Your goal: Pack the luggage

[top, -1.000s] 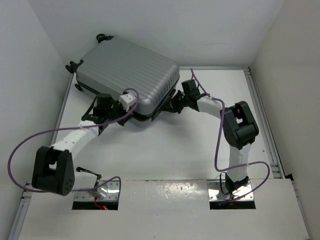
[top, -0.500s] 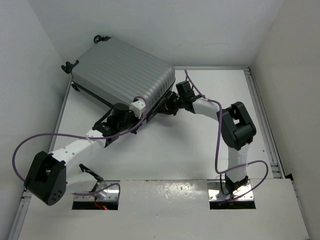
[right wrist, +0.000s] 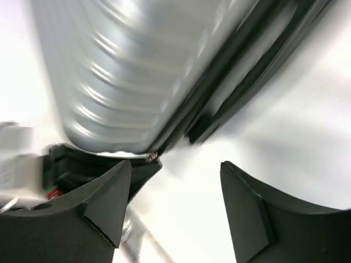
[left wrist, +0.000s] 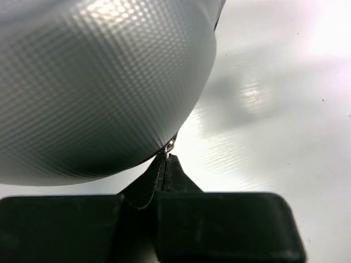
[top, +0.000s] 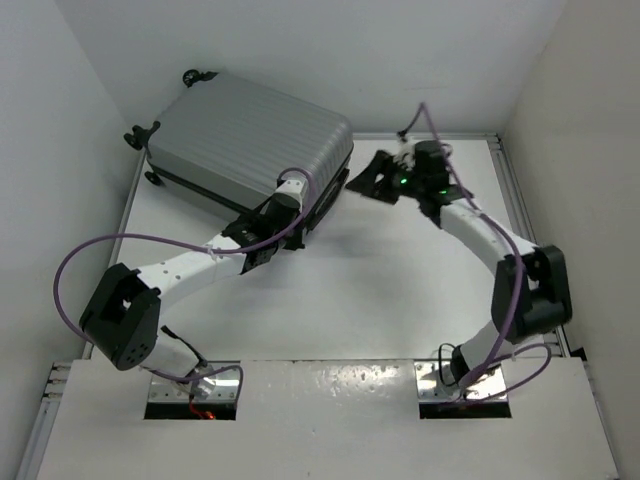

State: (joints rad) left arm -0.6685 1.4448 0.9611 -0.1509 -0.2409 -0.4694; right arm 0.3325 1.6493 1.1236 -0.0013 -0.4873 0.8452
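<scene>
The luggage [top: 250, 140] lies shut at the back left, ribbed silver-grey shell up, wheels [top: 200, 76] toward the wall. My left gripper [top: 287, 226] sits at its near right corner. In the left wrist view the left gripper [left wrist: 166, 159] is shut, its tips pinching the small metal zipper pull [left wrist: 171, 144] under the rounded shell [left wrist: 98, 82]. My right gripper [top: 360, 180] hovers open just right of the case, touching nothing. In the right wrist view the right gripper [right wrist: 175, 167] is empty. Beyond it are the shell [right wrist: 126, 71], the black zipper seam [right wrist: 219, 82] and the pull [right wrist: 152, 156].
White walls close in at the left, back and right. A metal rail [top: 520, 220] runs along the table's right edge. Purple cables [top: 120, 245] loop off both arms. Bare white tabletop [top: 380, 290] lies between the arms and the case.
My right gripper has opened and drawn back to the right, off the case's edge. My left gripper has slid right along the near edge to the corner, still shut.
</scene>
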